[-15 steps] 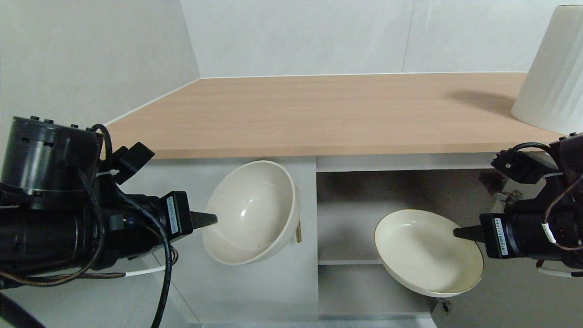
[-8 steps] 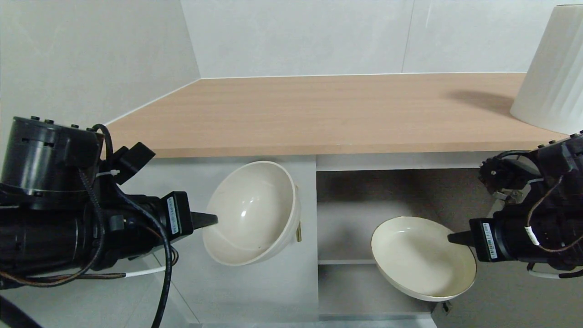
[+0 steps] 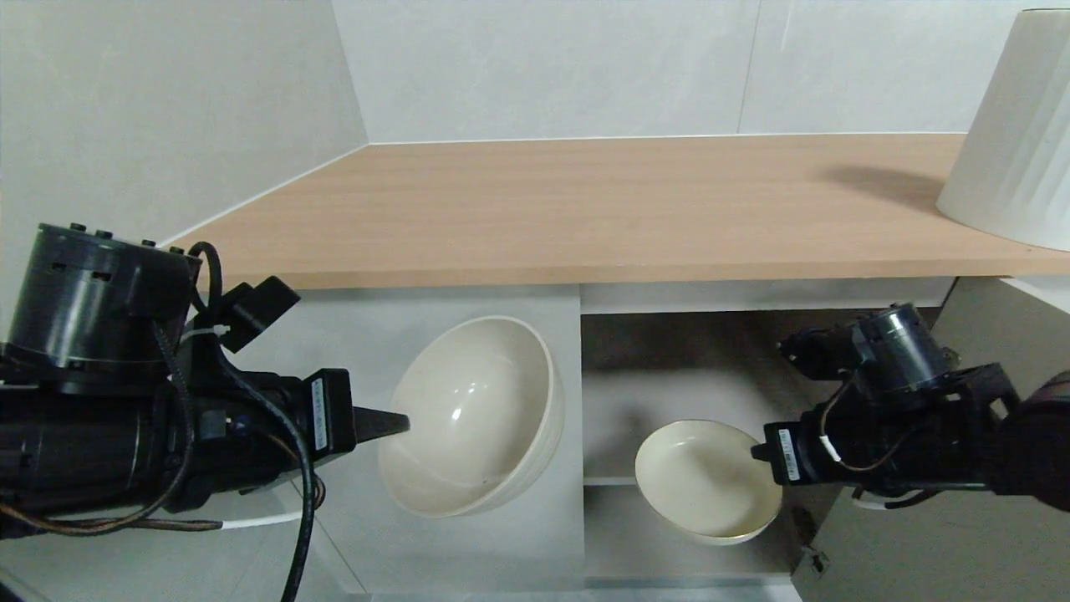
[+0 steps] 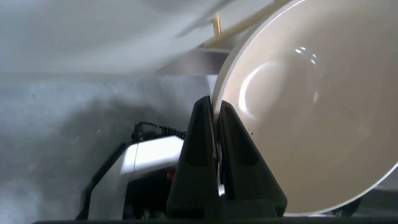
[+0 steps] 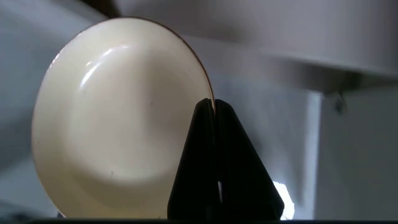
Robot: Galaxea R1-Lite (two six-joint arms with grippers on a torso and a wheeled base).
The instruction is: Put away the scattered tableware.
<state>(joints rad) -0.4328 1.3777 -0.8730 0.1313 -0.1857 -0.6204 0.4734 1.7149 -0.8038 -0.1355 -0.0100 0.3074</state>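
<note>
Nearest, the left arm (image 3: 125, 435) carries a deep cream bowl (image 3: 476, 418). Its jaws are clamped on the rim, one on each side of the wall. The bowl hangs tipped, mouth up towards the head camera, in front of the closed door (image 3: 359, 334) just left of the open cupboard (image 3: 669, 393).

The right arm (image 3: 903, 443) carries a shallow cream dish (image 3: 706, 477), with its jaws likewise pinched on the rim. The dish sits at the cupboard's mouth, about level with the shelf edge (image 3: 606, 482). I cannot tell whether it is past that edge or short of it.

The cupboard's own door (image 3: 919, 543) stands swung out on its right. Above the cupboard runs the wooden bench (image 3: 585, 209), with a white lamp shade (image 3: 1016, 134) above and to the cupboard's right.

Stowing the dish looks like the step in hand. The next move probably calls for carrying it inward over the shelf, levelling it and lowering it until it rests. Only then should the jaws part and draw straight back, so the dish is not dragged. The bowl would follow, and it must first clear the closed door's edge.
</note>
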